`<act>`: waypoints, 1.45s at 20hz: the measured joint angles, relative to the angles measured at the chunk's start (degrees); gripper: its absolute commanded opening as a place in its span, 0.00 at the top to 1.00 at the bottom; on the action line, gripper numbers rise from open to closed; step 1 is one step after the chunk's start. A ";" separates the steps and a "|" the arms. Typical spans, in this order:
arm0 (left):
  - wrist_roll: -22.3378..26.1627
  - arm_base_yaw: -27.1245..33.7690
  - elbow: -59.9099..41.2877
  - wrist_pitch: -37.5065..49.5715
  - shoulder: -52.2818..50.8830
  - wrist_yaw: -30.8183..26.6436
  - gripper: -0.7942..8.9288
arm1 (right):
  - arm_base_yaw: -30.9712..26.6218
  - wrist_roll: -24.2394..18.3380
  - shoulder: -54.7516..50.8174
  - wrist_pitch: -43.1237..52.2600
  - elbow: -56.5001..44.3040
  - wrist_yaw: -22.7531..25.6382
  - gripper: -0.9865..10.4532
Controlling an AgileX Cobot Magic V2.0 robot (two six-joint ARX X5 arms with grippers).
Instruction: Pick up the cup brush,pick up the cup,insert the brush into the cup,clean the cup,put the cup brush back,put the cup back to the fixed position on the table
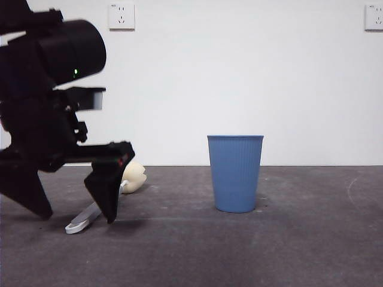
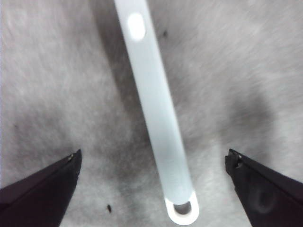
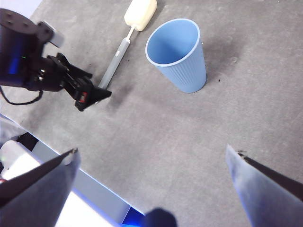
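Grey brush (image 2: 156, 118) lies flat on the table (image 1: 239, 251); left gripper (image 2: 154, 189) straddles its handle, jaws wide, empty, ready to close; right gripper (image 3: 151, 189) waits open up high, away from the cup (image 3: 177, 54).

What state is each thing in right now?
cup brush: lying flat on the table, not gripped.
cup: upright, empty, untouched.
left gripper: open, low over the brush handle, jaws on either side.
right gripper: open, held high, holding nothing.
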 measured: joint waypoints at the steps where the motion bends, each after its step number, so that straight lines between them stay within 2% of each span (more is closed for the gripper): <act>1: -0.37 -0.20 0.04 0.17 0.37 -0.33 0.34 | 0.00 0.00 0.00 0.00 0.00 0.00 0.42; 3: -0.76 -0.22 0.04 0.20 0.37 -0.72 0.59 | -0.02 -0.02 0.00 0.00 0.00 0.00 0.42; 5: -0.79 -0.20 0.04 0.20 0.37 -0.59 0.79 | 0.00 0.00 0.00 0.00 0.00 0.00 0.42; 7: -0.79 -0.22 0.04 0.26 0.37 0.68 0.92 | 0.00 0.00 0.00 0.00 0.00 0.00 0.42; 11: -0.81 -1.03 0.04 1.31 0.37 3.15 0.93 | 0.00 0.00 0.00 0.00 0.00 0.00 0.42; 19: -1.62 -1.11 0.20 1.38 0.35 4.26 0.93 | 0.00 0.90 0.00 0.00 0.00 0.00 0.42; 24: -1.60 -1.11 3.34 -2.75 -2.03 4.37 0.93 | 0.00 2.10 0.00 0.00 0.00 0.00 0.42; 29: 0.42 -1.11 7.19 -8.35 -10.01 4.35 0.93 | 0.00 2.12 0.44 1.66 0.00 0.00 0.42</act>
